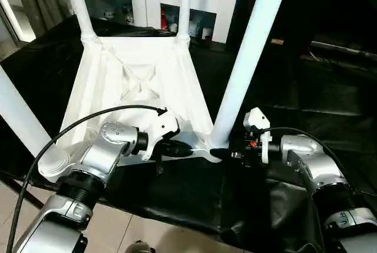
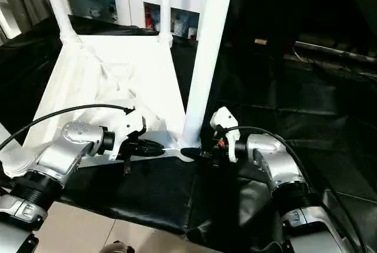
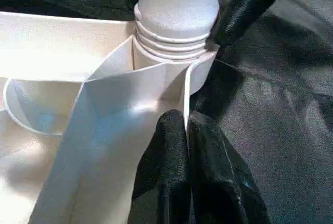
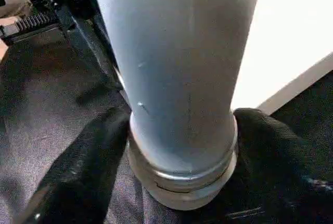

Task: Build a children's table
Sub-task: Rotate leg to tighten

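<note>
You are seating the near-right leg [image 1: 250, 53], at five o'clock of the upturned tabletop [image 1: 138, 82]: keep the left claw [image 1: 177, 149] pinched on the rim, right claw [image 1: 227, 154] straddling the leg's base.

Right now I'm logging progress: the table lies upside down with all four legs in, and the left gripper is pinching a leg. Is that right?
Not quite. The left gripper is shut on the thin edge of the tabletop, not on a leg, as the left wrist view shows. The table does lie upside down with four legs standing up.
</note>
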You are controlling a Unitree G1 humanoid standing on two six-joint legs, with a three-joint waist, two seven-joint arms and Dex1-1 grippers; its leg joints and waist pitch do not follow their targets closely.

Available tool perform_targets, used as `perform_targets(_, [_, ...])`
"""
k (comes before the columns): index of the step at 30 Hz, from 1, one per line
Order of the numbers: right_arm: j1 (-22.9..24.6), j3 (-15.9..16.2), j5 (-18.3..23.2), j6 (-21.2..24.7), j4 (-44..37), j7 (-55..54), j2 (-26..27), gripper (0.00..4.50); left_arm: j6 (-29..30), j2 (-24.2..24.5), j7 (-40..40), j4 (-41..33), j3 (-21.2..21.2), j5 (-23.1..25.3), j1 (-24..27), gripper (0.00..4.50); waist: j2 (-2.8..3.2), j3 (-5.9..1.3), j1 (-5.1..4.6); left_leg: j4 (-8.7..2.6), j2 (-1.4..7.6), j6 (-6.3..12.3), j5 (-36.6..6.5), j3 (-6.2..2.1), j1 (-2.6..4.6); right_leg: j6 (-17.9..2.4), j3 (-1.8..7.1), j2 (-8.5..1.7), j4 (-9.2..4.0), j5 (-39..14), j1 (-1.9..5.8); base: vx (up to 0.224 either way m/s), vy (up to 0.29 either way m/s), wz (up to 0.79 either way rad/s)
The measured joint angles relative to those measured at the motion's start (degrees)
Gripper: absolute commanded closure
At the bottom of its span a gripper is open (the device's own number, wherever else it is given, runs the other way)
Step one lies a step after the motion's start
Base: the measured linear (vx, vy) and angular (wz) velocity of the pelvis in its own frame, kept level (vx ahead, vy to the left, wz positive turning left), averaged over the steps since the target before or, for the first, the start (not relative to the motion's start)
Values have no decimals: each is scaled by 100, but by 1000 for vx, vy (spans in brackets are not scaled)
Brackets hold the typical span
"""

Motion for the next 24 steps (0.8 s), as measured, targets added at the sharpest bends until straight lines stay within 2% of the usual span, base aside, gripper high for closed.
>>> perform_targets(6, [1, 1, -4, -10, 0, 0, 2, 172, 36, 12, -8, -31, 0, -1, 9, 450, -1, 0, -1, 0, 0, 0, 0, 0, 0, 0, 0, 0, 0, 0, 0, 0, 0, 0])
perform_targets(16, [15, -3, -50, -74, 17, -99, 69, 181, 34, 41, 29, -44, -6, 7, 28, 450, -4, 2, -12, 2, 1, 0, 0, 0, 1, -1, 0, 0, 2, 1, 0, 0, 0, 0])
perform_targets(19, [-28, -267, -65, -177, 408, -858, 425, 181, -48, -169, 588, 277, 18, 193, -135, 450, -28, -13, -43, 13, 3, -4, 3, -2, 18, 0, 0, 0, 13, 0, 10, 0, 0, 0])
perform_targets(23, [-258, -517, -137, -184, 843, -2184, 888, 182, 43, -602, 1475, 797, 66, 380, -448, 450, -31, -16, -181, 36, 2, -5, 4, -7, 26, 3, 0, -1, 10, -2, 20, 0, 0, 0])
perform_targets(24, [-314, -571, -172, -188, 943, -2494, 1004, 182, 77, -707, 1678, 947, 82, 402, -534, 450, -34, -18, -189, 37, 2, -5, 4, -10, 28, 3, -1, -1, 9, -2, 23, 0, 0, 0])
